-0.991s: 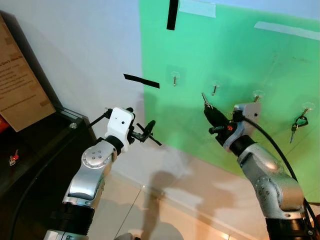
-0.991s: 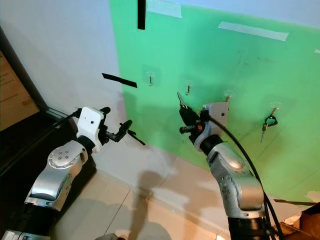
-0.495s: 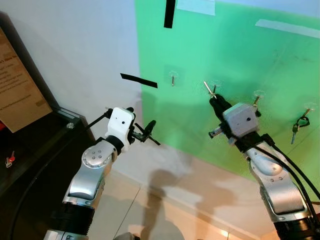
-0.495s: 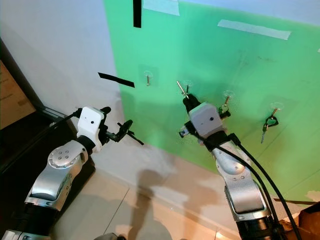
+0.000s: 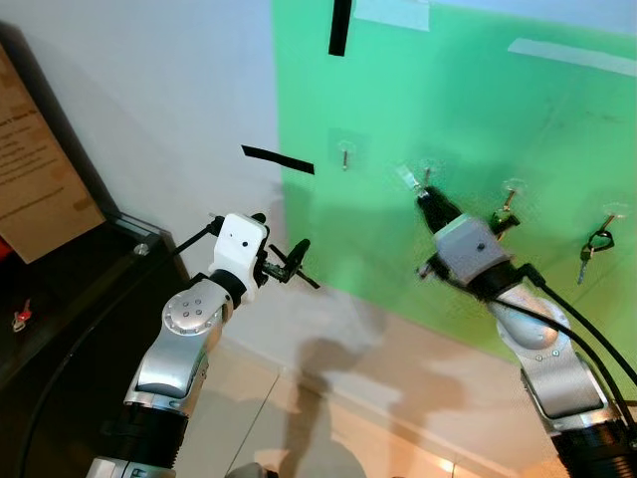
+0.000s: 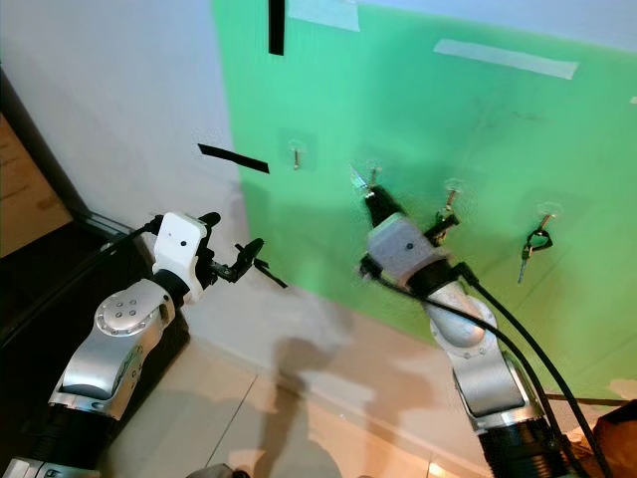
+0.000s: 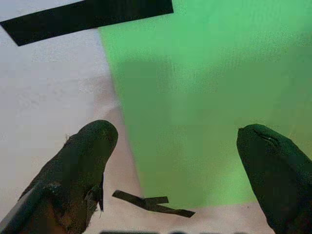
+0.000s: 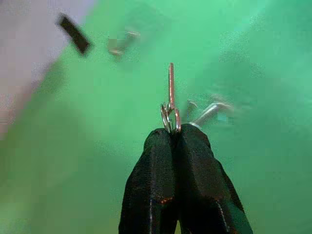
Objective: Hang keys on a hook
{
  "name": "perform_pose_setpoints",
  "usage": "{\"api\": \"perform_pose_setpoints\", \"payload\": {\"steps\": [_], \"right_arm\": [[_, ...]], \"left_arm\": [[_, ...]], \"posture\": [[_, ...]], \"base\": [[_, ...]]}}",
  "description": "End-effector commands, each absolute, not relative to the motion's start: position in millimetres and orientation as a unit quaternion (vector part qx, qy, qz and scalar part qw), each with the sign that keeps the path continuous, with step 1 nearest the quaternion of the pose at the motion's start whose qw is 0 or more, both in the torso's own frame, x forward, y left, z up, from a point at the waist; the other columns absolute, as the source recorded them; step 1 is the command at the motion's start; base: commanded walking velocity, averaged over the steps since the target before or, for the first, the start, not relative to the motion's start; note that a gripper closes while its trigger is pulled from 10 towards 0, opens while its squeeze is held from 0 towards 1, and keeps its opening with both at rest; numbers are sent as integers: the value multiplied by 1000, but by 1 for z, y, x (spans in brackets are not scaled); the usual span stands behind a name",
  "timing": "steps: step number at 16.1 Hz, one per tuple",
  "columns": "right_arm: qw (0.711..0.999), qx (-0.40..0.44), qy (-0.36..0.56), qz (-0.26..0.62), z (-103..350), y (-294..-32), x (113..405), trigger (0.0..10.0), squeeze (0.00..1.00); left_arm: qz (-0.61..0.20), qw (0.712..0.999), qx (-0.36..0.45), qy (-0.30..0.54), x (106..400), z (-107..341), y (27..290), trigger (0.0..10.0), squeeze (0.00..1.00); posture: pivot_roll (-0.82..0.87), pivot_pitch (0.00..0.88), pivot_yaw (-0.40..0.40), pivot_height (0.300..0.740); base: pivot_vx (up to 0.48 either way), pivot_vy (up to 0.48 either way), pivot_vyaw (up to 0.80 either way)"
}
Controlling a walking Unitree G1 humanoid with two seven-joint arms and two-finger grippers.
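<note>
A row of small clear hooks is stuck on the green wall panel [image 5: 448,90]. My right gripper [image 5: 425,202] is raised to the second hook [image 5: 427,177] and is shut on a silver key [image 5: 406,177] by its ring. In the right wrist view the key [image 8: 170,90] stands up from the pressed-together fingertips [image 8: 161,141], with that hook [image 8: 210,112] blurred just beyond it. Another set of keys [image 5: 594,245] hangs on the far right hook. My left gripper [image 5: 297,263] is held out open near the panel's left edge, with nothing between its fingers [image 7: 87,146].
A dark cabinet [image 5: 70,309] stands at the left with a brown cardboard sign [image 5: 30,169] leaning on the wall and a small red item [image 5: 22,317] on top. Two black tape strips [image 5: 279,159] mark the wall. Below is light tiled floor [image 5: 328,418].
My right gripper has risen and turned, bringing the key up from below the hooks to the second hook. The left arm has stayed still.
</note>
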State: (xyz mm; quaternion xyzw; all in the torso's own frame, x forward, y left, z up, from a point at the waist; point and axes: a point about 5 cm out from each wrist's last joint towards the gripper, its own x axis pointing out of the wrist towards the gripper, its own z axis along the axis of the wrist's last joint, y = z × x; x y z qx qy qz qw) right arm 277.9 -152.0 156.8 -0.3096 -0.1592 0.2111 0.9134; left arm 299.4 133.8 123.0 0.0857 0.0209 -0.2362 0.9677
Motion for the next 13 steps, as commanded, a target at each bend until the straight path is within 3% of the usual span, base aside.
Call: {"api": "perform_pose_setpoints", "payload": {"steps": [1,4,5,6,7,9,10,12,13], "right_arm": [[911,-293,-157,246,152,-144,271,10000,0],[902,-277,-144,297,151,-137,267,10000,0],[887,-291,-137,331,151,-134,265,10000,0],[877,-303,-133,350,151,-133,265,10000,0],[866,-314,-129,368,153,-132,265,10000,0],[828,-350,-115,423,159,-132,262,10000,0],[824,-353,-112,430,160,-133,261,10000,0],[791,-374,-99,473,170,-136,258,10000,0],[780,-382,-100,485,175,-136,258,10000,0]], "left_arm": [[-244,965,98,11,302,126,134,10000,0],[-267,957,114,-19,305,135,135,10000,0],[-296,946,121,-50,306,146,137,10000,16],[-319,937,126,-67,307,153,138,10000,302],[-350,922,143,-84,308,161,137,10000,1000],[-431,882,165,-92,305,171,136,10000,1000],[-440,878,164,-89,305,172,137,10000,1000],[-515,846,125,-52,300,178,145,10000,1000],[-551,824,126,-42,297,180,147,10000,522]], "posture": [[-103,0,20,740],[-104,0,23,740],[-105,0,24,740],[-103,0,24,740],[-105,0,26,740],[-111,0,30,740],[-112,0,31,740],[-117,0,35,740],[-121,0,38,740]], "base": [[0,0,0],[0,0,0],[0,0,0],[0,0,0],[0,0,0],[0,0,0],[0,0,0],[0,0,0],[0,0,0]]}}
